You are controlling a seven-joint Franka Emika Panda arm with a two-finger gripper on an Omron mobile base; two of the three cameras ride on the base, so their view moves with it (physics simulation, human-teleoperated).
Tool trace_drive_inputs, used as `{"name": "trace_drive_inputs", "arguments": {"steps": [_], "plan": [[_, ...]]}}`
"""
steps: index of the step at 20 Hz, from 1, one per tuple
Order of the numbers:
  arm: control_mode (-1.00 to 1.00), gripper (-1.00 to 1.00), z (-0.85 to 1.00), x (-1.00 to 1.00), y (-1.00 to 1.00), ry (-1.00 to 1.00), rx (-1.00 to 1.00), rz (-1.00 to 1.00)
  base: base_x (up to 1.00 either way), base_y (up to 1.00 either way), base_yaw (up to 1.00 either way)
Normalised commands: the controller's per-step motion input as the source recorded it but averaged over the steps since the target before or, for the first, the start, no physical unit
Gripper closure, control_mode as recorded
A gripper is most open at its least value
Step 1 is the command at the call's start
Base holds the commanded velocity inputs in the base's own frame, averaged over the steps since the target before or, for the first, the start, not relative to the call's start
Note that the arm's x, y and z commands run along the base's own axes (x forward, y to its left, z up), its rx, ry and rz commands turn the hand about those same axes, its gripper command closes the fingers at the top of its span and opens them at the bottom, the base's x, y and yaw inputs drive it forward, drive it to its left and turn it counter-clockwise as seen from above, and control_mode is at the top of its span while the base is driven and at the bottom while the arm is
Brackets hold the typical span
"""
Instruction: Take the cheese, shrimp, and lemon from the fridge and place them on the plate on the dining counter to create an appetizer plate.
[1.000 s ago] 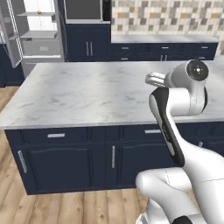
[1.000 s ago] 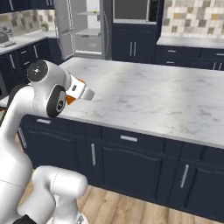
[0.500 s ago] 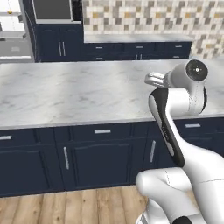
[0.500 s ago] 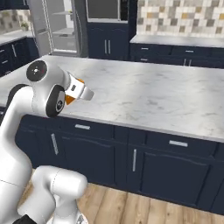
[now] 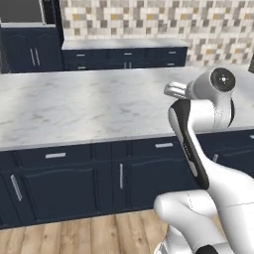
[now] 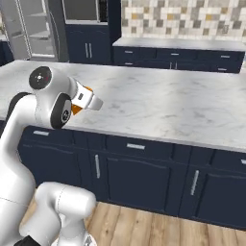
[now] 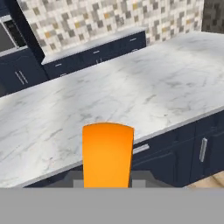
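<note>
White glossy arm (image 5: 208, 173), dark joints, round grey end caps.

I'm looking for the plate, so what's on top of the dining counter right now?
Bare marble on the stretch of dining counter in view; no plate there. The gripper, shut on the cheese, hangs over its near edge.

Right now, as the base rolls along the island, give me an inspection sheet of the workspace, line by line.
Surface: dining counter, white marble top with grey veins, navy base with drawers and doors below.
Job's things: cheese, orange block, held in front of the hand camera; its orange edge shows at the gripper in the right base view.
Clutter: nothing seen.
Grippers: gripper shut on the cheese, carried just short of the counter's near edge.
Cables: nothing seen.
Surroundings: fridge far left in the right base view, shelves showing; checkered tile wall behind navy back cabinets; wood floor.
</note>
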Motion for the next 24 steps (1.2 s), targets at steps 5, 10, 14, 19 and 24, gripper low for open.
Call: {"name": "trace_drive_inputs", "arguments": {"steps": [5, 10, 14, 19, 24], "plan": [[1.00, 1.00, 0.00, 0.00, 0.00, 0.00, 0.00, 0.00, -0.12, -1.00, -0.12], [1.00, 1.00, 0.00, 0.00, 0.00, 0.00, 0.00, 0.00, -0.02, -1.00, -0.12], [1.00, 1.00, 0.00, 0.00, 0.00, 0.00, 0.00, 0.00, 0.00, -1.00, -0.10], [1.00, 1.00, 0.00, 0.00, 0.00, 0.00, 0.00, 0.00, 0.00, -1.00, -0.08], [1.00, 1.00, 0.00, 0.00, 0.00, 0.00, 0.00, 0.00, 0.00, -1.00, -0.05]]}}
